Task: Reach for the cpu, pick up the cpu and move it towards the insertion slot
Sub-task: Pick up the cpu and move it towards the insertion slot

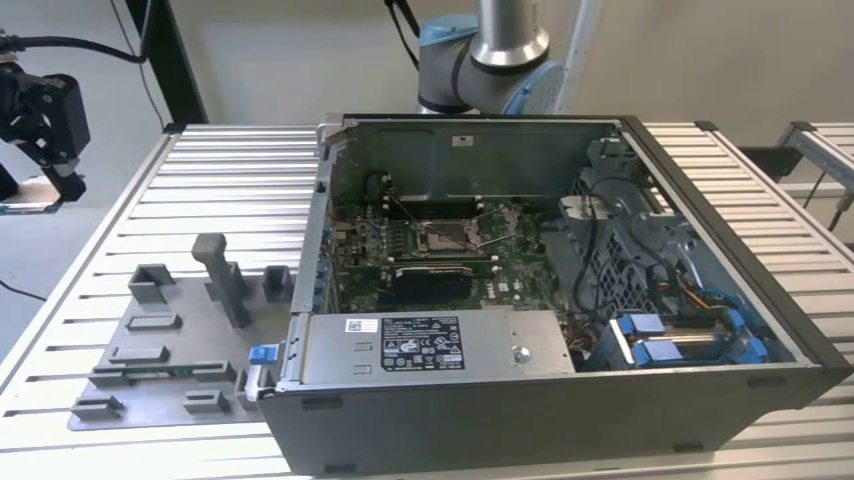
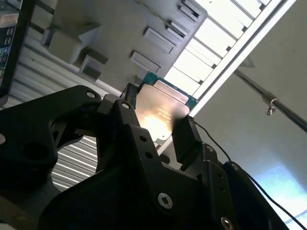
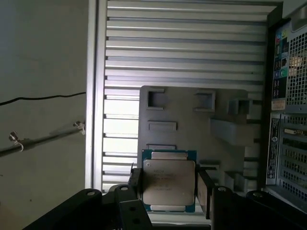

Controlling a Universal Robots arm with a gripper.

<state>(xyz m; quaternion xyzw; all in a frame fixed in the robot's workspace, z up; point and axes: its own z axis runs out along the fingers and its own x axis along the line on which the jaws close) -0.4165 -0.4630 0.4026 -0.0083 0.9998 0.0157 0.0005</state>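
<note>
Exterior view: The gripper [image 1: 54, 185] hangs at the exterior view's far left, raised above the left part of the table [image 1: 747, 200]. A thin flat piece [image 1: 30, 207] below its tips is probably the cpu seen edge-on; this angle does not settle it. The computer case [image 1: 534, 420] lies open in the middle of the table. The insertion slot [image 1: 442, 236] sits inside it, a silvery frame ringed by green board, uncovered and well apart from the gripper. A grey fixture plate [image 1: 160, 400] with raised blocks lies on the table between the case and the gripper's side. The arm [image 1: 487, 50] rises behind the case.

Second wrist view: The cpu [image 2: 160, 112] is clamped between the two black fingers [image 2: 186, 141], one on each opposite edge. Its metal face catches a bright glare and a green board edge shows around it. The fixture plate [image 2: 115, 28] is beyond the chip and not touching it.

First wrist view: The fingers [image 3: 205, 189] are closed on the cpu [image 3: 169, 184], which is held flat with its silvery face towards the camera. It is lifted clear, with the fixture plate [image 3: 192, 120] and the slatted table [image 3: 182, 48] behind it. A side wall of the case [image 3: 288, 110] stands beside the plate.
</note>
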